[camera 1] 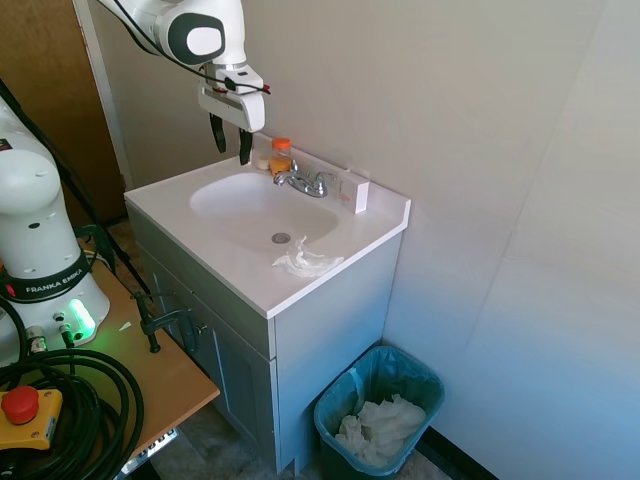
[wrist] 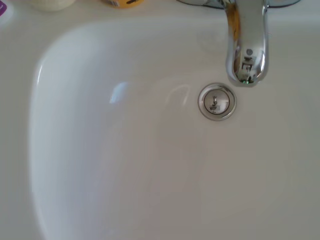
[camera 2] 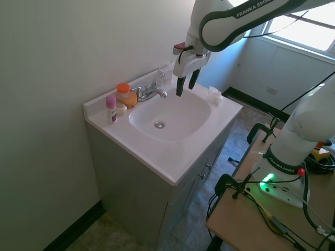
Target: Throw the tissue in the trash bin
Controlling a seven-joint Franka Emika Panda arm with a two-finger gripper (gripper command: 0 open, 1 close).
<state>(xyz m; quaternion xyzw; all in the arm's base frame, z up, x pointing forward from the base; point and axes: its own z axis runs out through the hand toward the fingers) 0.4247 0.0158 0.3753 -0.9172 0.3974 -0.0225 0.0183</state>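
1. Gripper [camera 1: 231, 143] empty, fingers spread apart, hanging above the sink basin [camera 1: 255, 205] near the faucet [camera 1: 303, 181].
2. Tissue [camera 1: 304, 262] lying crumpled on the countertop just beside the basin's rim, well apart from the gripper.
3. Trash bin [camera 1: 381, 421] on the floor beside the vanity, below the tissue's end; crumpled white paper [camera 1: 380, 428] inside.

"FRANKA EMIKA" on the white arm's base [camera 1: 45, 278] and upper link [camera 2: 255, 10].
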